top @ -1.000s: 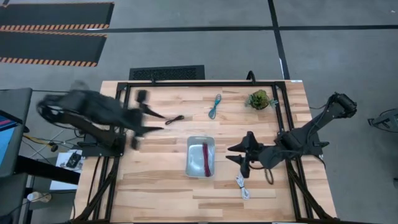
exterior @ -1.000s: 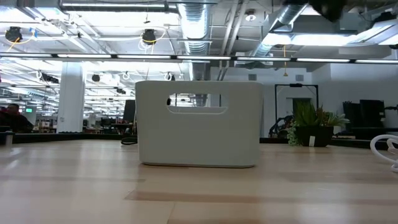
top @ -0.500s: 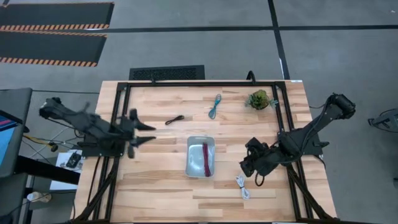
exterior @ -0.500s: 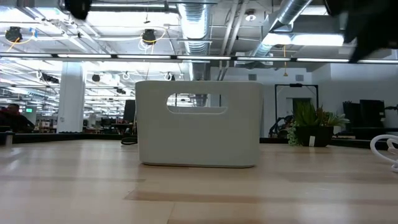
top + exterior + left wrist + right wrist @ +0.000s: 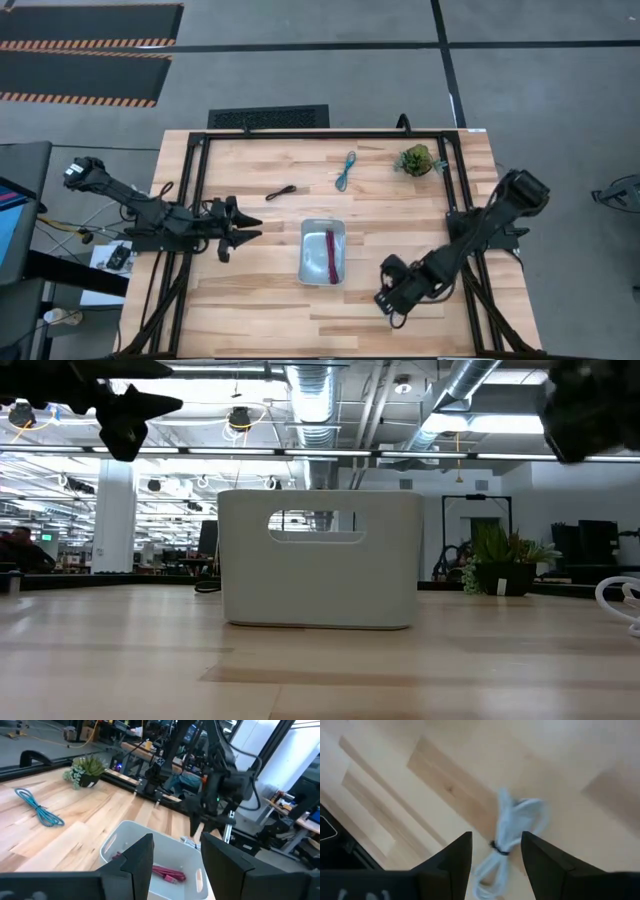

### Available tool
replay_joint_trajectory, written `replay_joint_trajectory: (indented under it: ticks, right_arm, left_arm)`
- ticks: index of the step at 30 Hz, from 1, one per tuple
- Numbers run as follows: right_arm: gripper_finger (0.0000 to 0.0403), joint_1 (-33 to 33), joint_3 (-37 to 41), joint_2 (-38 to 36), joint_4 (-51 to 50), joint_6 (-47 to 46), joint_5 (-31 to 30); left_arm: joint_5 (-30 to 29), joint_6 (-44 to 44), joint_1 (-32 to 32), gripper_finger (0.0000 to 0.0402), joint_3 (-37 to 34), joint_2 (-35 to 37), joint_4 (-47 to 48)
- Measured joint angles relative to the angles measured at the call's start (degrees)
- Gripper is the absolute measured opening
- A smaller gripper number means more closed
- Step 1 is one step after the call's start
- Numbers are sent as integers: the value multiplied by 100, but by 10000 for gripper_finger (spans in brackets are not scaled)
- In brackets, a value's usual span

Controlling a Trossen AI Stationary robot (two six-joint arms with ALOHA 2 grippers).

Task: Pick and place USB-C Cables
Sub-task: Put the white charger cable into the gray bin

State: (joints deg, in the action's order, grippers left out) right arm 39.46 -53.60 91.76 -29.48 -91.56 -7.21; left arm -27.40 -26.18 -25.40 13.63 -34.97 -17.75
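High view: overhead, facing straight down, taking in the whole tabletop and both arms. Low view: at tabletop height, level, close to the grey tray, with the room beyond. Left wrist view: angled across the tabletop toward the tray and the green plant; all three views share both. Right wrist view: close, facing down on the white cable.

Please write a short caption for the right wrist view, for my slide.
The right hand, fingers open, hangs directly above the white cable lying on the wooden table.
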Motion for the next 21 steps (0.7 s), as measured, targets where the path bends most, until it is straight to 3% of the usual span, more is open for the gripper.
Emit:
replay_joint_trajectory:
  ticks: [6, 13, 17, 21]
  right_arm:
    - [226, 72, -2, 713, 676, -27, 813]
    - [254, -83, -23, 836, 696, -145, 1031]
    - [240, -184, -7, 731, 344, -335, 936]
    - [193, -214, 0, 693, -39, -410, 881]
  left_arm:
    - [4, 20, -6, 150, 0, -1, 8]
    - [4, 21, -3, 150, 2, -1, 17]
    - [-21, 29, -3, 150, 2, -1, 23]
    - [-97, 36, -3, 150, 2, -1, 26]
